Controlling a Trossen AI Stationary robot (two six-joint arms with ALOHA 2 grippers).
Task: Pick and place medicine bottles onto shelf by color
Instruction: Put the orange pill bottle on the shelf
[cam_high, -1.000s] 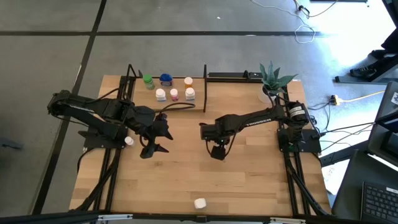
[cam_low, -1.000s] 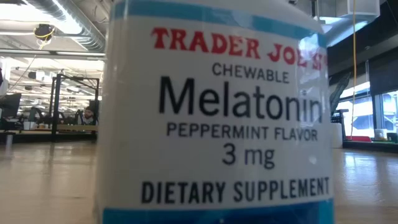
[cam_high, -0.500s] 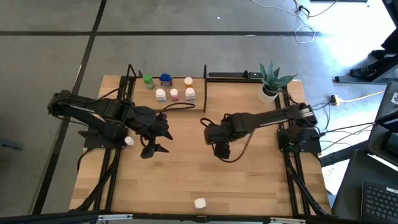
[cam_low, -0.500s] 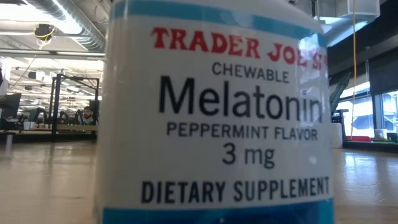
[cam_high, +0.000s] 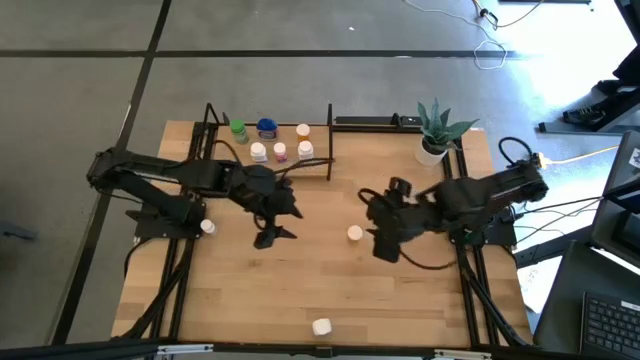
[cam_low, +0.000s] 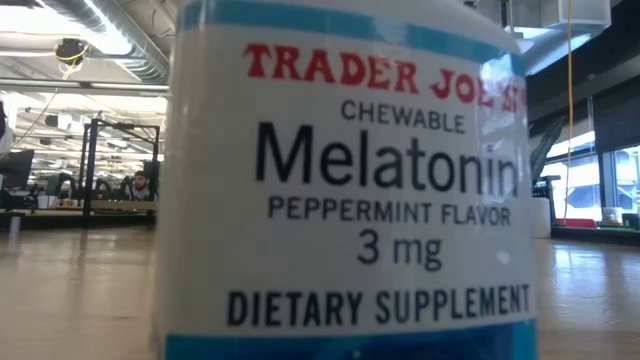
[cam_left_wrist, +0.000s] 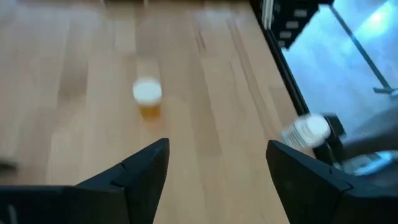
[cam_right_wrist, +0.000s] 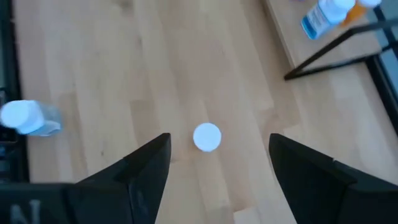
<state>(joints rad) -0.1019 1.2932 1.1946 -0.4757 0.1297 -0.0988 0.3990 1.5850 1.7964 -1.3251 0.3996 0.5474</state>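
potted green plant at table corner, floor cables

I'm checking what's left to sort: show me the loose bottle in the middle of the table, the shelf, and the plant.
middle bottle (cam_high: 354, 233), high view, white cap
shelf (cam_high: 320, 164), high view, bare board
plant (cam_high: 437, 124), high view, leaves

Grey floor fills upper part of high view, w/ dark seam lines crossing it. Wooden table sits centre frame. Potted green plant at table's upper right corner. White cable loops on floor, upper right; yellow cable at right edge. Laptop keyboard in lower right corner. Low view: ceiling ducts upper left, lit open room behind, black frame structure at left, a person seated by it. Bright windows far right, dark wall above them.
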